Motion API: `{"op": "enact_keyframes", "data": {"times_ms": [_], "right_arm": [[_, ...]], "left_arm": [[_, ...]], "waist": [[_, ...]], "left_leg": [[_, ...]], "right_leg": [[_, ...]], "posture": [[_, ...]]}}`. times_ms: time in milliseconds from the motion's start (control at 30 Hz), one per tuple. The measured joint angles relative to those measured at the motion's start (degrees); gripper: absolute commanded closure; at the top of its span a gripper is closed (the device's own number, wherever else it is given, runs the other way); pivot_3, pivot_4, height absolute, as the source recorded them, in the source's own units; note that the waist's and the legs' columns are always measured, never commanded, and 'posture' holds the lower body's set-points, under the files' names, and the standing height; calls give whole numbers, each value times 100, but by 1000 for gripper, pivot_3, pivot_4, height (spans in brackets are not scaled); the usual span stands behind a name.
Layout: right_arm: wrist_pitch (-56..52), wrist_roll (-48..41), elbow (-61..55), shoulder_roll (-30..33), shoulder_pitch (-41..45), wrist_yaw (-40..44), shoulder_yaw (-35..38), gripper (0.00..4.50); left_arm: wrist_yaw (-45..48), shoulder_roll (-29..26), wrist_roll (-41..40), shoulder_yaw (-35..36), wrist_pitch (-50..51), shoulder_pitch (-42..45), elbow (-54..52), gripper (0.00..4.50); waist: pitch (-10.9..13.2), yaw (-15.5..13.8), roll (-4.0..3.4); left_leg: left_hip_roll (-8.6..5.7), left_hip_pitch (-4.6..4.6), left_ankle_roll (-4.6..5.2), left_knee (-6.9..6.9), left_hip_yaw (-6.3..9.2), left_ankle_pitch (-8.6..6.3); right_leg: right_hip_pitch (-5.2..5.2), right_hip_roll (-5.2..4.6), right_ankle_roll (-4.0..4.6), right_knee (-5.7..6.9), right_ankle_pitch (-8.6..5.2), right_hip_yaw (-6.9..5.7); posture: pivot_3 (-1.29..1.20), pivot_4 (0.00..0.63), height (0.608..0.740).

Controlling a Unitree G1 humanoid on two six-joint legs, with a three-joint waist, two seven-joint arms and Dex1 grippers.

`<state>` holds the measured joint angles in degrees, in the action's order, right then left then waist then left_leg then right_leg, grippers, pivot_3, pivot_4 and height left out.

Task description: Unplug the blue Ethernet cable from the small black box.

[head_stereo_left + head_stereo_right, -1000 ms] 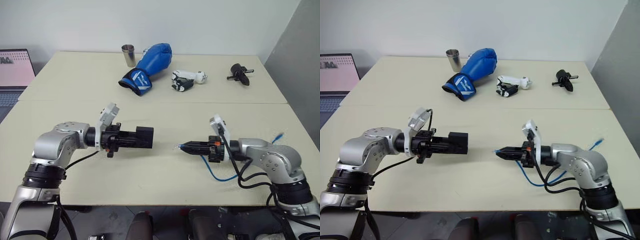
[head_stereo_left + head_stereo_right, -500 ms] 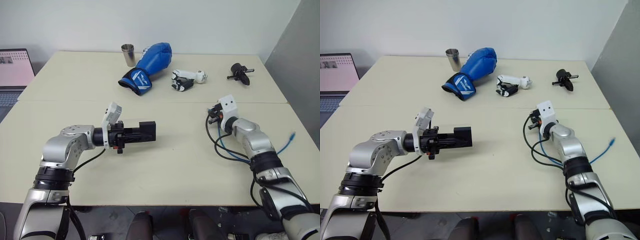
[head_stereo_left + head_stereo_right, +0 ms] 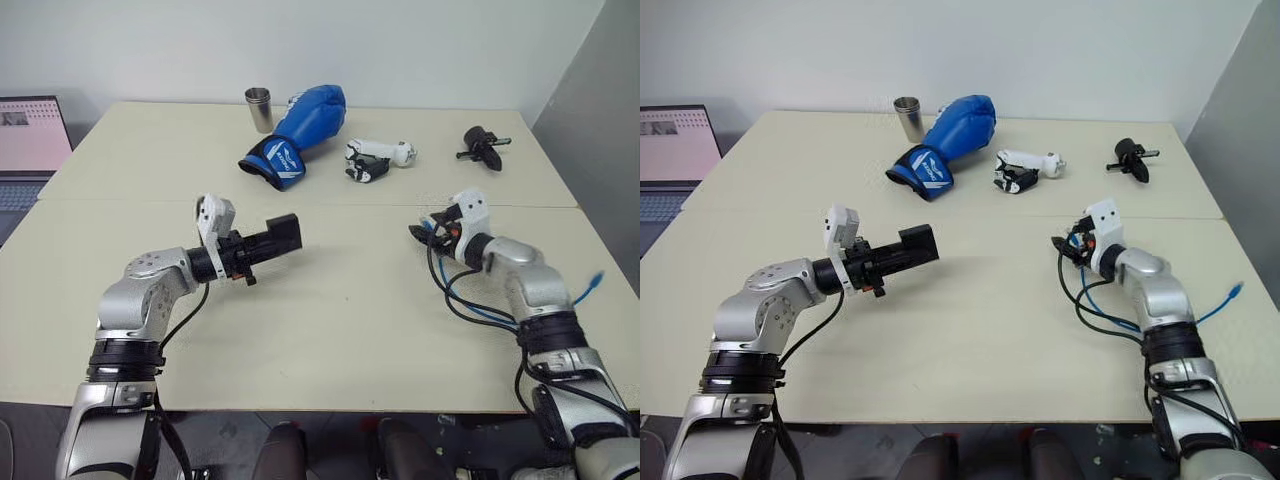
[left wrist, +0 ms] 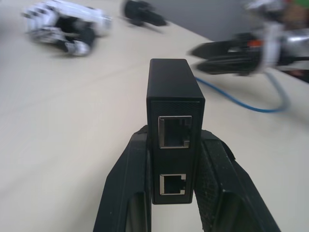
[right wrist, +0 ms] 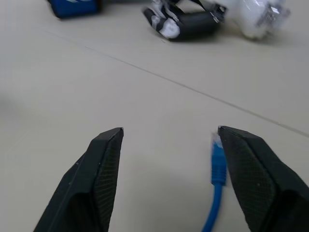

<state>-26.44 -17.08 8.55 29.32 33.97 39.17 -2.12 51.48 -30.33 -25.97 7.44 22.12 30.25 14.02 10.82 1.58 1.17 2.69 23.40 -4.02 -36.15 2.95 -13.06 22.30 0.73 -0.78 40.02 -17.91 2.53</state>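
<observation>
Left eye view: beige desk (image 3: 330, 330) is carrying a blue boxing glove (image 3: 300, 130). Left gripper (image 4: 175, 166) is clamping the small black box (image 4: 174, 121), both ports empty. Right gripper (image 5: 170, 137) is standing apart above the blue Ethernet cable (image 5: 217, 169), whose plug is lying loose beside one finger.

A pale cream table (image 3: 330, 320) is being seen across most of the frame, a seam running across its middle. Toward the upper centre, a metal cup (image 3: 258, 109), a blue boxing glove (image 3: 298, 133), a white-and-black gadget (image 3: 374, 160) and, upper right, a black knobbed tool (image 3: 482, 146) are being carried. At the right edge, the blue Ethernet cable (image 3: 583, 291) is lying.
</observation>
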Motion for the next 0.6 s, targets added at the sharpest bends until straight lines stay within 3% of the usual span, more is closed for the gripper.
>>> {"op": "enact_keyframes", "data": {"times_ms": [167, 333, 500, 600], "right_arm": [[-698, -452, -1971, 30, -173, 554, -572, 1029], [-944, -359, -2192, -204, -96, 477, -1022, 1029], [-927, -183, -2186, -268, -53, 486, -1271, 1029], [-927, -142, -2186, -271, -53, 489, -1271, 1029]], "left_arm": [[-1855, 549, 1004, 217, -1535, 46, 1005, 3717], [-2592, 702, 1369, 333, -2372, 22, 1734, 3717], [-2725, 809, 1454, 339, -2649, 19, 2273, 3717], [-2715, 809, 1420, 414, -2644, 53, 2386, 3009]], "waist": [[-3, 52, 4], [-3, 11, 5], [-4, -7, 6], [-5, 5, 7]], "left_leg": [[4, -5, 0, -3, 6, -1], [-3, -2, 0, -6, 6, 0], [-6, 3, -1, -7, 9, 0], [-5, -3, -1, -7, 9, 0]], "right_leg": [[-3, 4, -1, 0, 1, 1], [-4, 0, -4, 0, 2, -2], [-4, -2, -4, -2, 3, -9], [-6, -1, -4, 3, 3, -8]], "posture": [[0, 150, 740], [0, 150, 740], [0, 150, 740], [0, 150, 740]]}}
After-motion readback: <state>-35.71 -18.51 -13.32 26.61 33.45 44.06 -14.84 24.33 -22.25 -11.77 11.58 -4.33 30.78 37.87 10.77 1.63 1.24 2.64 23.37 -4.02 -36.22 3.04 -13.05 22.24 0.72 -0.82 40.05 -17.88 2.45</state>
